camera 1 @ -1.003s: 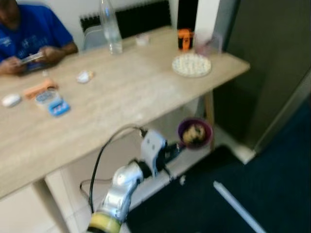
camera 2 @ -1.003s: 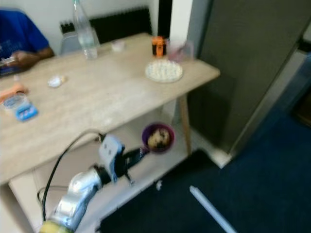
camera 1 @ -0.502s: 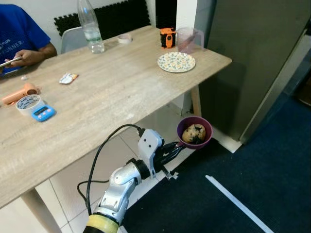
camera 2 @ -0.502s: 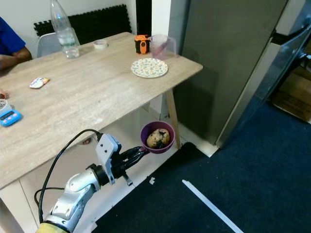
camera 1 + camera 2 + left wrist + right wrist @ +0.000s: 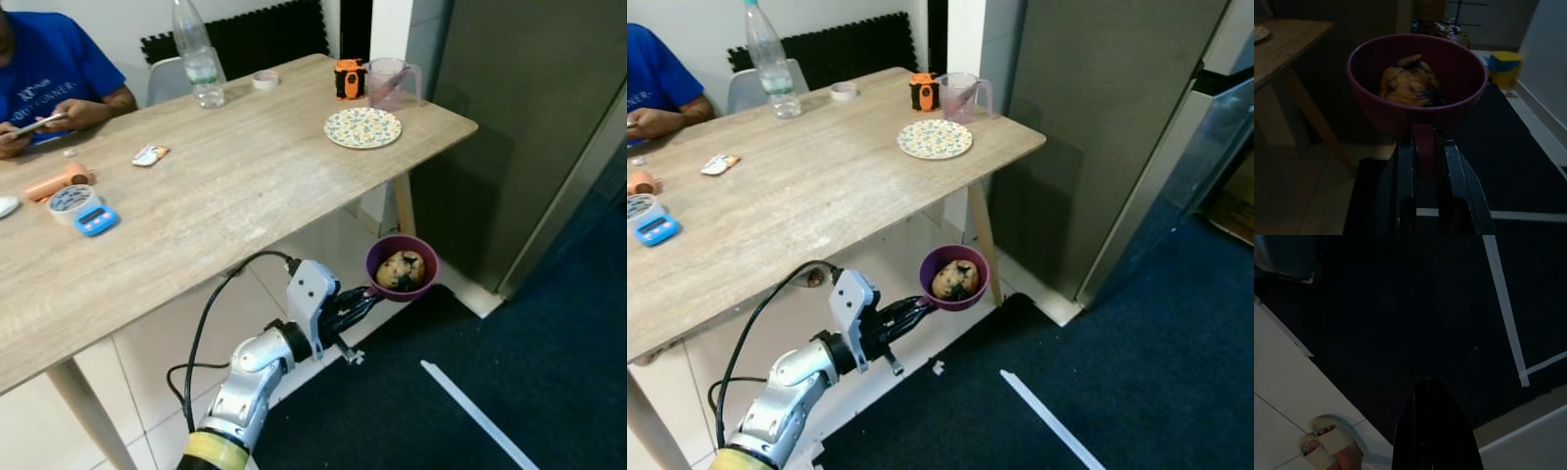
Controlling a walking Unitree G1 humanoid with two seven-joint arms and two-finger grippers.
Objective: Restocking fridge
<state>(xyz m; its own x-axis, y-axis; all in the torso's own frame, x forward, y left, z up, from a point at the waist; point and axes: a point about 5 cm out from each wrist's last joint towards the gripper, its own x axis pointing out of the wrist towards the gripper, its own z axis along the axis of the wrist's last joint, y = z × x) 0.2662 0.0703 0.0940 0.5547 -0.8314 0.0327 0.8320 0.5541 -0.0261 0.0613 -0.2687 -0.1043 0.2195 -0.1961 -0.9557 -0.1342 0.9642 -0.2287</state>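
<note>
Camera steadied since earlier | left gripper (image 5: 1425, 147) clamped purple bowl (image 5: 402, 270) handle, muffin (image 5: 400, 269) inside | right gripper (image 5: 1431, 406) fingers closed, idle | keep bowl level toward fridge (image 5: 1097, 117)

Light wood table (image 5: 225, 186) on the left over white tile floor (image 5: 167, 343), dark blue carpet (image 5: 1156, 392) near right, grey fridge (image 5: 1097, 108) far right.

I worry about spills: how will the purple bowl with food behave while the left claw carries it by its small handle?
The purple bowl looks rigid. Pinched only at its handle by the left claw, it may tilt. The muffin-like food sits loose, so it could shift.
</note>
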